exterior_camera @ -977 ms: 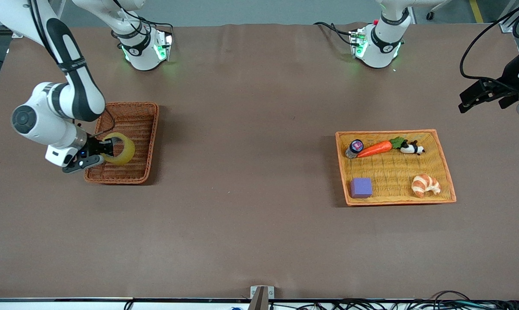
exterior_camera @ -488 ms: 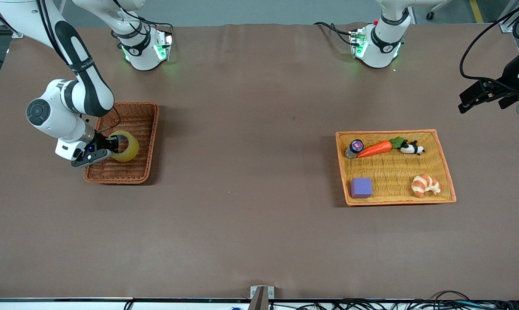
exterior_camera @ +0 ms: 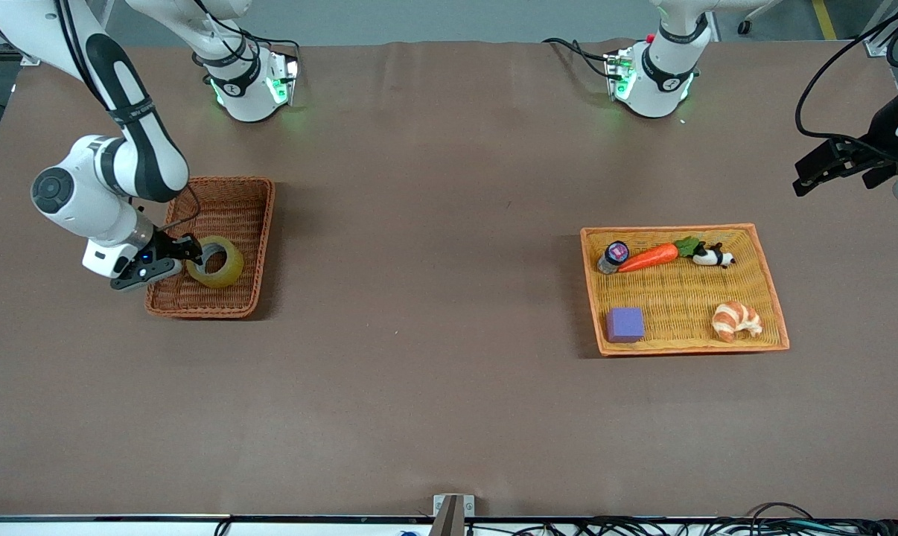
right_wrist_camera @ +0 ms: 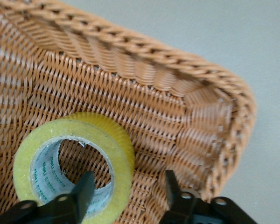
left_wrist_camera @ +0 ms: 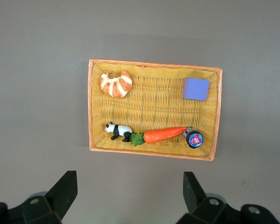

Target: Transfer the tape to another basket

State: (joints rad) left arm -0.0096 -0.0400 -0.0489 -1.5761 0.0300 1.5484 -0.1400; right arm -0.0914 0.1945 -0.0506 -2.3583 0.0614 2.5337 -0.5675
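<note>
Tape (exterior_camera: 216, 261): lies flat in the basket (exterior_camera: 234, 195), near the basket's middle; one finger stands inside its grey core, the other outside the roll's wall.
Right gripper (exterior_camera: 194, 253): low over the basket, at the rim nearest the tabletop's right-arm edge; fingers parted and straddling the tape's wall, slack rather than clamped.
Basket: dark wicker, raised sloping sides, at the right arm's end of the tabletop.
Tray (exterior_camera: 768, 279): flat, orange-yellow, at the left arm's end; carries a carrot (exterior_camera: 648, 257), panda (exterior_camera: 712, 257), small jar (exterior_camera: 613, 256), purple block (exterior_camera: 625, 324) and croissant (exterior_camera: 736, 320).
Left gripper (left_wrist_camera: 129, 191): waits high over the tabletop's left-arm edge, fingers wide, holding nothing.
Open room: bare tabletop (exterior_camera: 434, 298) between basket and tray.
</note>
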